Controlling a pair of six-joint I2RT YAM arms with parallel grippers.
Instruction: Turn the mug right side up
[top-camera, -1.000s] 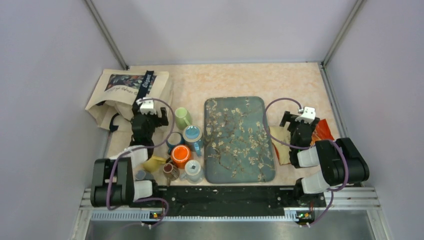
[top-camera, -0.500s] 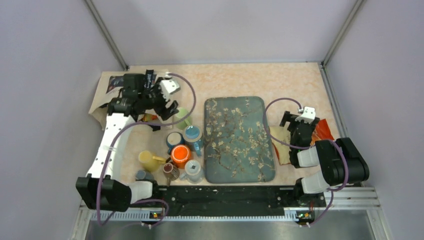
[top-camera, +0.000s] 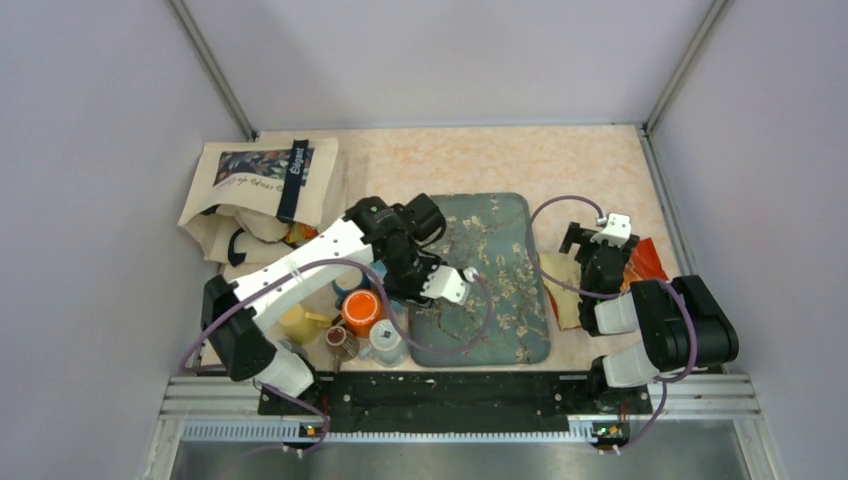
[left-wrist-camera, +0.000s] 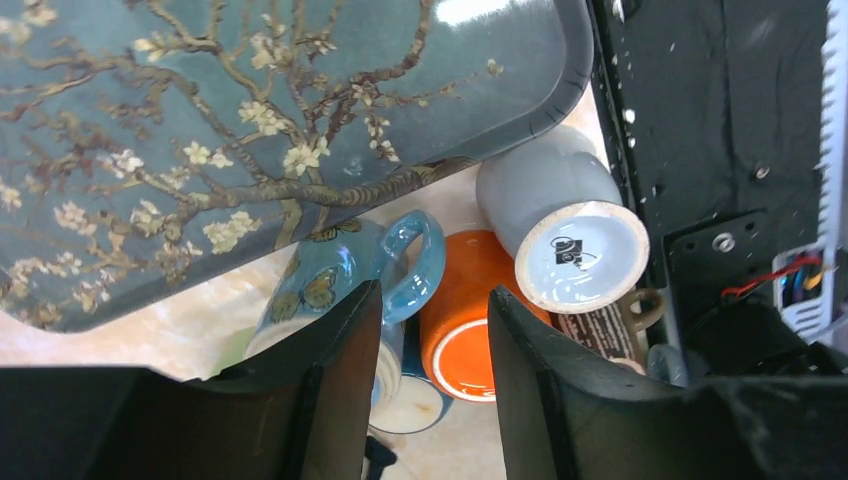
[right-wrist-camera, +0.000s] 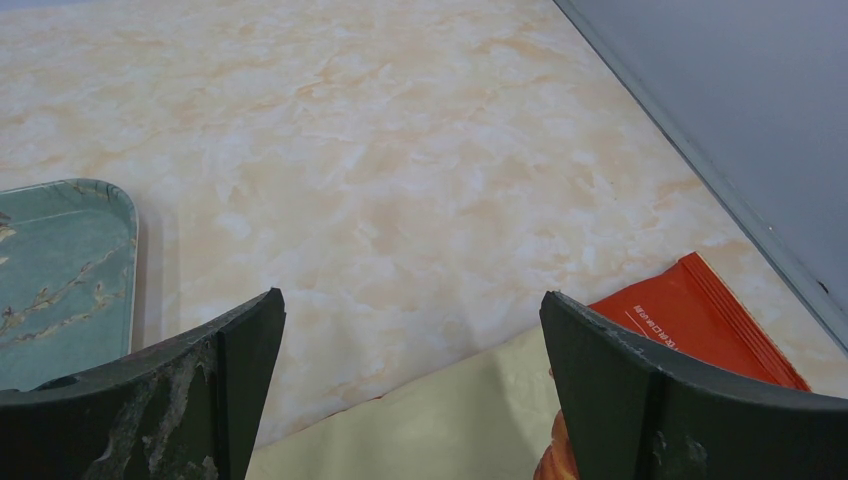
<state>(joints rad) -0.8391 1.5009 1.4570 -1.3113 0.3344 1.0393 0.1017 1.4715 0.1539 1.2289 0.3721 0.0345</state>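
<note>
Several mugs crowd the table left of the floral tray (top-camera: 500, 300). An orange mug (left-wrist-camera: 470, 320) (top-camera: 362, 310) stands bottom up, and a grey mug (left-wrist-camera: 585, 258) (top-camera: 386, 341) beside it also shows its base. A blue butterfly mug (left-wrist-camera: 320, 280) lies against the tray's edge with its handle toward the orange one. My left gripper (left-wrist-camera: 435, 292) (top-camera: 398, 278) hangs over the orange mug and that handle, its jaws partly open with nothing gripped. My right gripper (right-wrist-camera: 412, 390) (top-camera: 600, 242) rests wide open over snack packets at the right.
A teal mug with a cream base (left-wrist-camera: 405, 405), a brown patterned mug (left-wrist-camera: 600, 325) and a yellow mug (top-camera: 295, 322) fill out the cluster. A printed tote bag (top-camera: 265, 180) lies at the back left. Red (right-wrist-camera: 700, 320) and pale (right-wrist-camera: 450, 420) packets lie right of the tray.
My left arm swung from the tote bag at the back left to above the mug cluster beside the tray, and its jaws narrowed. The right arm has not moved.
</note>
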